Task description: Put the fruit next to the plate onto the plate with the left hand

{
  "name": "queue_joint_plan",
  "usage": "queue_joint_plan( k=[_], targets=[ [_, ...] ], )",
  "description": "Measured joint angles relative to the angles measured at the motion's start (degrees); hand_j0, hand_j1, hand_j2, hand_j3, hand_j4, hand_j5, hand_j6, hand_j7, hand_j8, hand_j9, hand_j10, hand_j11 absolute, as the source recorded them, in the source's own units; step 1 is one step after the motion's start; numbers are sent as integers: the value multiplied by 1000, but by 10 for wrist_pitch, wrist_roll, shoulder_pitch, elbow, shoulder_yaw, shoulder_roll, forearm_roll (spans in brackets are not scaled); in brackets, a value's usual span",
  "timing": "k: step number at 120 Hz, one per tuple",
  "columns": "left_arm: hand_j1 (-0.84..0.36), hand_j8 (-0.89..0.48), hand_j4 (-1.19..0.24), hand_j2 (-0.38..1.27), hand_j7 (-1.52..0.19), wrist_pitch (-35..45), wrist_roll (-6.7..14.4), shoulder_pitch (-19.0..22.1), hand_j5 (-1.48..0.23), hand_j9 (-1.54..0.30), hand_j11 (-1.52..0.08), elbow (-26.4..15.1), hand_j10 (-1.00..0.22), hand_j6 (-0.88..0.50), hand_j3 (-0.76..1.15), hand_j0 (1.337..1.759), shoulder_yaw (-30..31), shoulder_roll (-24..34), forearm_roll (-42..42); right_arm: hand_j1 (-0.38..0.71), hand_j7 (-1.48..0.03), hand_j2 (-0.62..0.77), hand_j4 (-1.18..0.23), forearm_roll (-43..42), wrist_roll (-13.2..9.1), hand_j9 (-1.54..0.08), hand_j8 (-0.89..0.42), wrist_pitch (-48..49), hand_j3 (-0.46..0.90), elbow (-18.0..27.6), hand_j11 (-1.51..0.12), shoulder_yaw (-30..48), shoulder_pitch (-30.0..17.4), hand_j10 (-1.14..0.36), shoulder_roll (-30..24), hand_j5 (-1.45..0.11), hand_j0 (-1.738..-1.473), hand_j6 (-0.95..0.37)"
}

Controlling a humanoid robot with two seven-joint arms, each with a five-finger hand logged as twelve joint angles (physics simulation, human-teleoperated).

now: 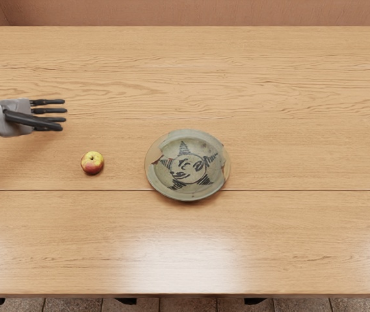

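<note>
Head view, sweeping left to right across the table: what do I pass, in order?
Grey left robot hand with fingers spread open, then the small red-yellow apple, then the round green-grey ceramic plate painted with a dark face pattern.

A wooden table [256,253] stood before a reddish-brown wall [191,12].
The table filled nearly the whole view, its light planks running side to side with wavy grain, and a thin seam [315,190] crossed it below the middle. A soft glare lay on the near part. Under the front edge showed a strip of pale tiled floor [191,304] and several dark supports [126,301].
</note>
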Motion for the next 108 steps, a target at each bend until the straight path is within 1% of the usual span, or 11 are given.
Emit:
queue_joint_plan(
  k=[23,33,44,56,67,75,83,90,94,104,108],
  targets=[
    [65,-235,-235,47,-307,0,0,-4,-307,-307,-307,0,-235,-235,0,1658,-1,7,0,-304,-49,-8,-38,-1,0,-49,-38,-1,0,-2,-49,-1,2,-38,0,-49,-1658,-38],
    [66,-234,-235,47,-307,0,0,-13,-307,-307,-307,-1,-235,-235,0,1658,-1,46,1,-304,-49,-8,-38,-1,0,-49,-38,-1,0,-2,-49,-1,2,-38,0,-49,-1658,-38],
    [66,-234,-235,47,-307,0,1,-27,-307,-307,-307,-10,-234,-234,0,1658,0,58,19,-304,-49,-8,-38,-1,0,-49,-38,-1,0,-3,-49,-1,2,-38,0,-49,-1658,-38],
    [65,-234,-235,47,-307,0,1,-96,-307,-307,-308,-62,-235,-234,0,1658,45,108,37,-304,-49,-8,-38,-1,0,-49,-38,-1,0,-3,-49,-1,2,-38,0,-49,-1658,-38],
    [64,-236,-236,48,-309,0,1,-165,-309,-309,-309,-130,-236,-236,0,1658,104,121,59,-304,-49,-8,-38,-1,0,-49,-38,-1,0,-3,-49,-1,2,-38,0,-49,-1658,-38],
    [62,-238,-238,48,-311,0,1,-226,-311,-311,-311,-176,-238,-238,0,1658,160,135,70,-304,-49,-8,-38,-1,0,-49,-38,-1,0,-3,-49,-1,2,-38,0,-49,-1658,-38],
    [59,-241,-241,49,-314,0,2,-277,-314,-314,-314,-215,-241,-241,0,1658,217,137,89,-304,-49,-7,-38,-1,0,-49,-38,-1,0,-3,-49,-1,2,-38,0,-49,-1658,-38],
    [57,-243,-244,49,-317,0,2,-335,-317,-317,-317,-258,-243,-243,0,1658,271,135,111,-304,-49,-8,-38,-1,0,-49,-38,-1,0,-3,-49,-1,2,-38,0,-49,-1658,-38],
    [56,-244,-245,49,-318,0,3,-346,-318,-318,-318,-277,-244,-244,0,1658,297,132,120,-304,-49,-7,-38,-1,0,-49,-38,-1,0,-3,-49,-1,2,-38,0,-49,-1658,-38],
    [52,-248,-248,50,-322,0,12,-352,-322,-322,-322,-307,-248,-248,0,1658,340,128,135,-304,-49,-7,-38,-1,0,-49,-38,-1,0,-3,-49,-1,2,-38,0,-49,-1658,-38],
    [51,-249,-249,50,-323,0,16,-368,-323,-323,-323,-320,-249,-249,0,1658,353,128,142,-304,-49,-7,-38,-1,0,-49,-38,-1,0,-3,-49,-1,2,-38,0,-49,-1658,-38]
  ],
)
